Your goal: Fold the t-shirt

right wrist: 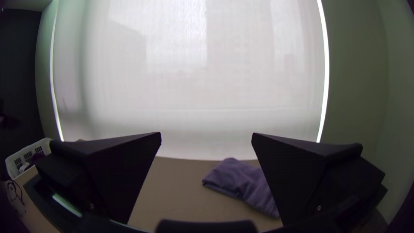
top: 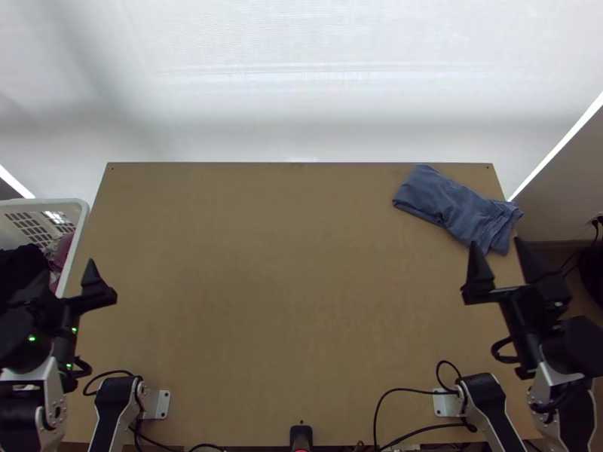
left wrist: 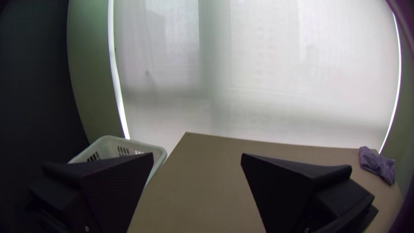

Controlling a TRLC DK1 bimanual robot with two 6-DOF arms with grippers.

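Left gripper [top: 66, 271] is open on my top view, its black fingers spread wide beside the table's left edge, by the basket [top: 71, 205]. Right gripper [top: 495, 241] stands open as well, fingers well apart, near the close end of the shirt [top: 452, 202]. I have the shirt at the far right corner of the table [top: 279, 286], blue, folded into a long, narrow, wrinkled bundle that lies at a slant. Its nearer end juts past the table's right edge, with loose-looking layers. From the right wrist camera I see part of it between the two fingers, the rest hidden behind one of them. Over on the left, the white basket holds dark cloth [top: 19, 265] and some pinkish cloth [top: 62, 252]. A pale blind [top: 316, 90] hangs beyond the table.
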